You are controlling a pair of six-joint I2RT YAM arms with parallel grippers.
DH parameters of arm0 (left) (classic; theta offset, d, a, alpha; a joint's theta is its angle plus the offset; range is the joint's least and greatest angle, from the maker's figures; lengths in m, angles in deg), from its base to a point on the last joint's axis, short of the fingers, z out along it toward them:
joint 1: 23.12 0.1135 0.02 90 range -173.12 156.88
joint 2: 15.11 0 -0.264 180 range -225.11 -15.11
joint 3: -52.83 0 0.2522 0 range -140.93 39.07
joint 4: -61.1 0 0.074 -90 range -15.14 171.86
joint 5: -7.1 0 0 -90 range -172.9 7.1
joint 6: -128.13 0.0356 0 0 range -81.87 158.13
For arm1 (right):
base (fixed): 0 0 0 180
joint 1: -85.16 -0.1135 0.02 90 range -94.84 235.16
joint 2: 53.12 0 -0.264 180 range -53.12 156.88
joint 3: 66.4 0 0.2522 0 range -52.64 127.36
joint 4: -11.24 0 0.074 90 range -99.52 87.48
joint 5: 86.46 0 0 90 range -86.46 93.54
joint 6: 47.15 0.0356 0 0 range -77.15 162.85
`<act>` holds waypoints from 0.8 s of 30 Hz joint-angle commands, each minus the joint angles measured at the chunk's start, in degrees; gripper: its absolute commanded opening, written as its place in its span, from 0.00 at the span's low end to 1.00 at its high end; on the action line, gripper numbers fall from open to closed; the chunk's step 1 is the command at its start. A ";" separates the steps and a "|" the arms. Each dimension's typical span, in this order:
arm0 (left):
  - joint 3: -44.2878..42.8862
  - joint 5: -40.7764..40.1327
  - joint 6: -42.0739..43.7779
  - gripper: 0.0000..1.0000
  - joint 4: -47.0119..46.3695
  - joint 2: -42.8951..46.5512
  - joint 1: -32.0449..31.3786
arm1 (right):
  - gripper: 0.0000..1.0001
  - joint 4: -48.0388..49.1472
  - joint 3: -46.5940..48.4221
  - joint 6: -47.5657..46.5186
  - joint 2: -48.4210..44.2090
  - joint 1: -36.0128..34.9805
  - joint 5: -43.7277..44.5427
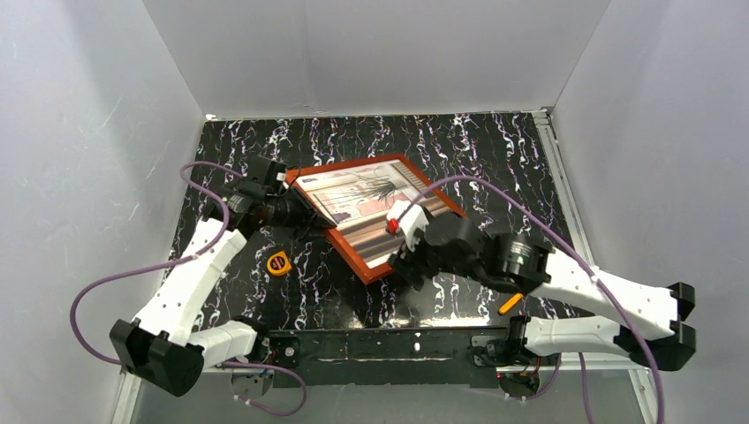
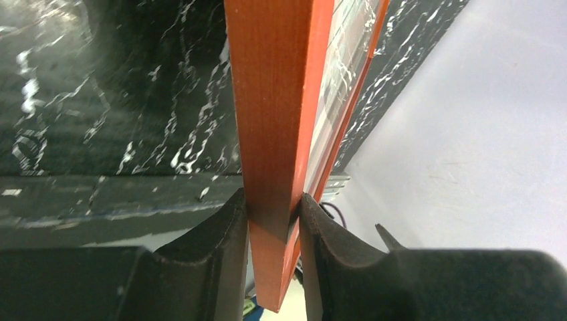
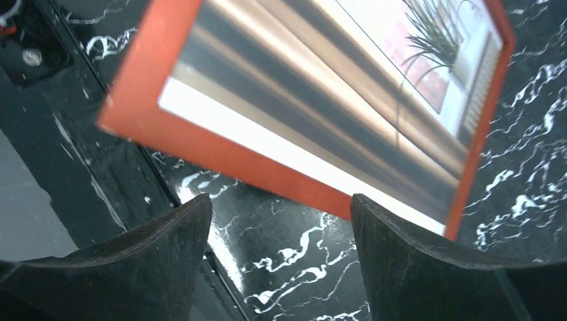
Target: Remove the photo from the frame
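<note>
The frame is a reddish-brown border held tilted above the black marble table. The photo, showing a window, curtains and a plant, sits inside it. My left gripper is shut on the frame's left edge. In the left wrist view the wooden edge runs between both fingers. My right gripper is open and empty at the frame's near right edge. In the right wrist view its gripper is over bare table, just short of the frame's border, with the photo beyond.
A small yellow round object lies on the table near the left arm. An orange object lies by the right arm's base. White walls close in the table on three sides. A black rail runs along the near edge.
</note>
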 commanded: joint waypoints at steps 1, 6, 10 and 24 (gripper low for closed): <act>-5.79 -2.66 -0.11 0.00 23.00 1.73 1.11 | 0.83 10.33 -6.99 -9.82 -7.00 -5.75 8.45; -11.25 -4.56 -2.93 0.00 29.21 1.07 1.53 | 0.81 18.89 -11.22 -14.64 -10.59 -12.15 9.92; -14.43 -4.46 -5.97 0.00 31.12 0.02 1.63 | 0.80 25.20 -12.99 -18.62 -7.54 -19.14 18.56; -20.84 -4.60 -9.45 0.00 35.68 -2.28 1.63 | 0.64 56.29 -17.18 -41.62 5.30 -23.31 37.10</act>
